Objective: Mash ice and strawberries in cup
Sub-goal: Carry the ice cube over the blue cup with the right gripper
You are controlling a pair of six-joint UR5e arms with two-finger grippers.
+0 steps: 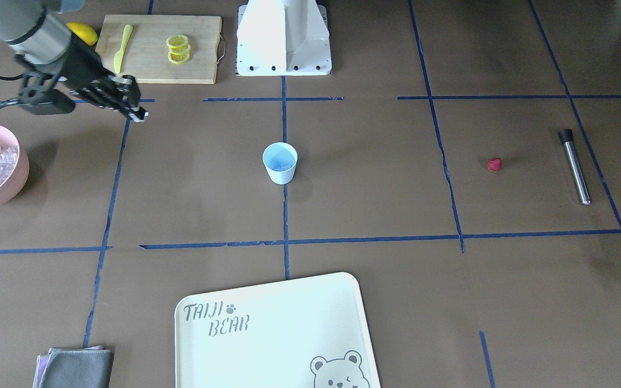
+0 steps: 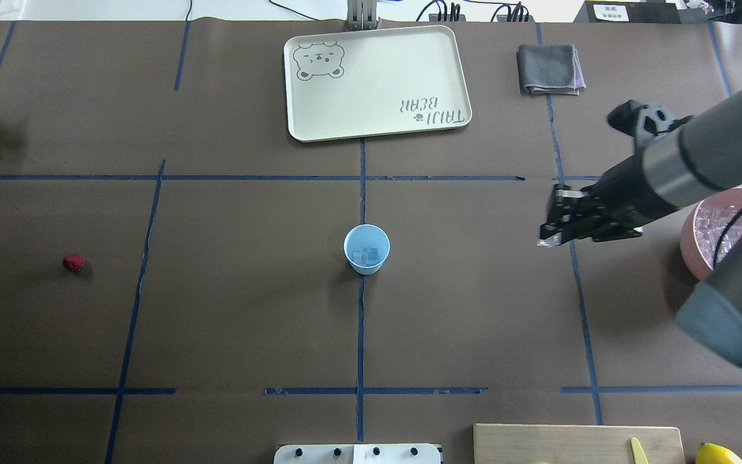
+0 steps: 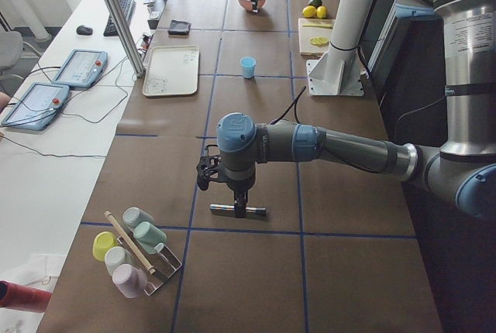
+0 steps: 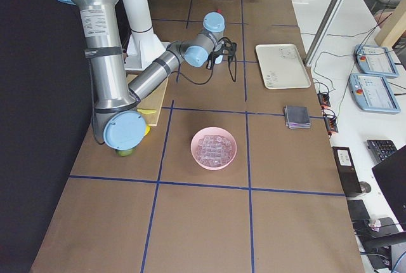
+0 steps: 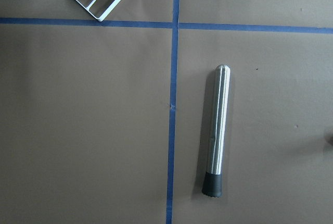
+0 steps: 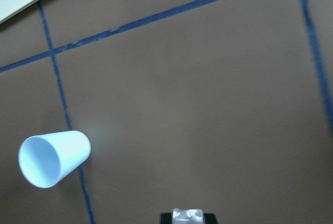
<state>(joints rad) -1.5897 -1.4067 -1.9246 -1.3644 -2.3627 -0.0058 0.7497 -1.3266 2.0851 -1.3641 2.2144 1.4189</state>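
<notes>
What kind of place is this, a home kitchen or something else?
Most likely a robot laboratory, not a kitchen. The robot's left arm and right arm stand at a table covered in brown paper and marked with blue tape lines, and control tablets lie on a side desk.

This is a robotics lab. Around the white arm pedestal (image 1: 283,40), the table (image 1: 375,302) is covered in brown paper marked into squares with blue tape (image 1: 285,215). Across the table from the pedestal, a white side bench (image 3: 46,174) carries two teach pendants (image 3: 78,68) and a keyboard (image 3: 121,14).
</notes>
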